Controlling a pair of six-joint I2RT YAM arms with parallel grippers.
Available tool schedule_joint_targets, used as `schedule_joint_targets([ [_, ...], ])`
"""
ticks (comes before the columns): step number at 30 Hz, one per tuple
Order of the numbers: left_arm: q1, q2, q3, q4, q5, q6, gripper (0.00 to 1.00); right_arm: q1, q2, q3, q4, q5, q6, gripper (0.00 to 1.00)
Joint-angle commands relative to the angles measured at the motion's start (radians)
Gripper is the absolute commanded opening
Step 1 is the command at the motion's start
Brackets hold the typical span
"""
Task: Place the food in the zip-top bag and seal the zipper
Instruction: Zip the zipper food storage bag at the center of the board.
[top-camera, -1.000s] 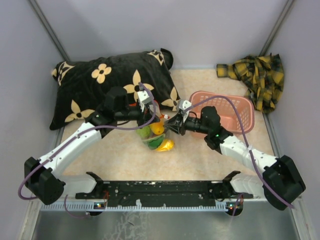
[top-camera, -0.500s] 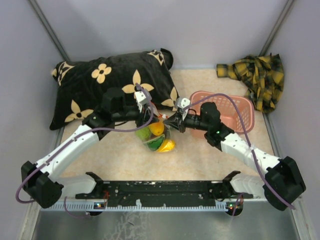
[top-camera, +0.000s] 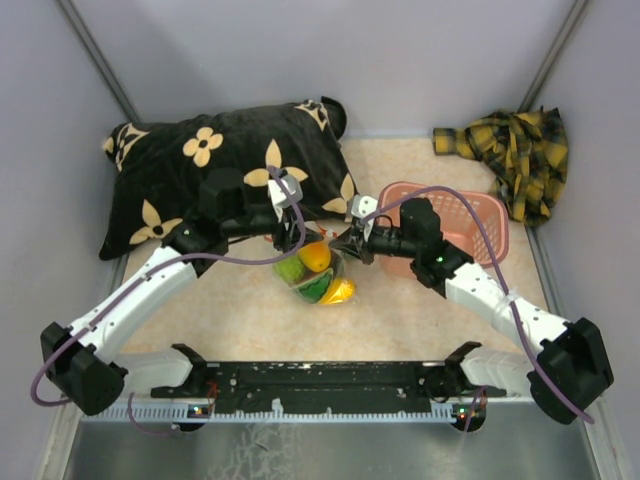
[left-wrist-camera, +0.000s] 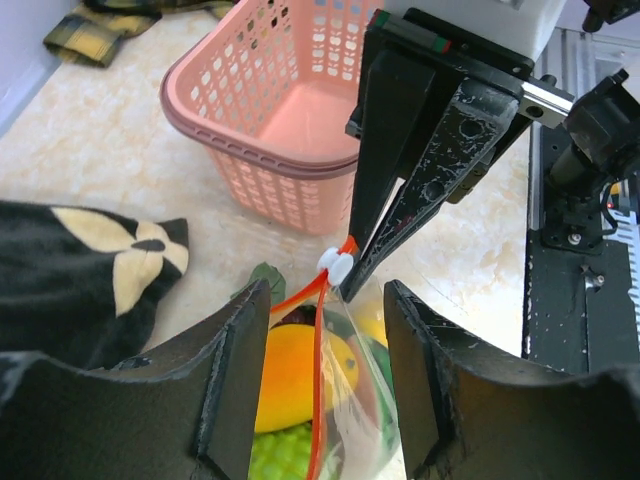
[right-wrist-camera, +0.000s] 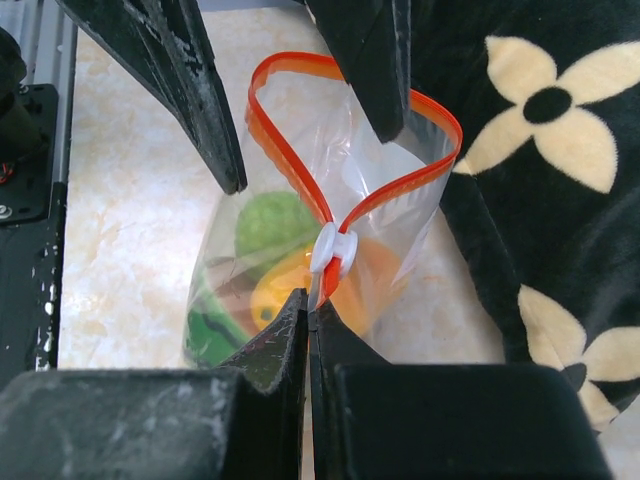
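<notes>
the zip-top bag (top-camera: 316, 278) sits near the middle of the table (top-camera: 230, 310), between the two arms, with the food (top-camera: 314, 258) already inside it: an orange piece, a bumpy green ball (right-wrist-camera: 268, 225) and a yellow piece (top-camera: 337, 292) show through the film. the right gripper (right-wrist-camera: 308, 298) is clamped tight on the zipper (right-wrist-camera: 285, 150) right beside the white slider (right-wrist-camera: 334, 249), likely to anchor that end for the closing pull. the left gripper (left-wrist-camera: 325, 292) is spread, its fingers (left-wrist-camera: 240, 360) straddling the red strip without pinching it and holding nothing; i judge it is placed to take a hold there. beyond the slider the strip bows into an open loop, so the mouth is not yet sealed. the surface is pale marbled beige, walled in grey. a black flowered pillow (top-camera: 200, 170) lies at the far left, a pink basket (top-camera: 490, 240) beside the right arm, and a yellow plaid cloth (top-camera: 520, 150) in the far right corner.
</notes>
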Motion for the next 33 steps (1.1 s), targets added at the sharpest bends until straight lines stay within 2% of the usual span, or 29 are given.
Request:
schedule_joint_targets([
  [1,0.002,0.043,0.03,0.052,0.15,0.145,0.57,0.0,-0.039,0.066,0.022,-0.026,-0.033,0.0],
  [5,0.002,0.088,0.046,0.031,0.254,0.263,0.59,-0.001,-0.041,0.066,0.012,-0.033,-0.047,0.0],
  [10,0.001,0.152,0.102,-0.028,0.355,0.349,0.53,-0.001,-0.049,0.066,-0.003,-0.033,-0.061,0.0],
  [13,0.001,0.188,0.138,-0.063,0.371,0.364,0.49,-0.001,-0.053,0.066,-0.006,-0.033,-0.064,0.0],
  [16,0.002,0.218,0.16,-0.097,0.373,0.377,0.4,0.0,-0.056,0.066,-0.008,-0.031,-0.067,0.0],
  [24,0.001,0.209,0.129,-0.114,0.374,0.396,0.37,0.0,-0.057,0.064,0.0,-0.029,-0.069,0.0],
  [33,0.001,0.208,0.126,-0.169,0.338,0.442,0.1,-0.001,-0.068,0.058,-0.006,-0.018,-0.068,0.0],
])
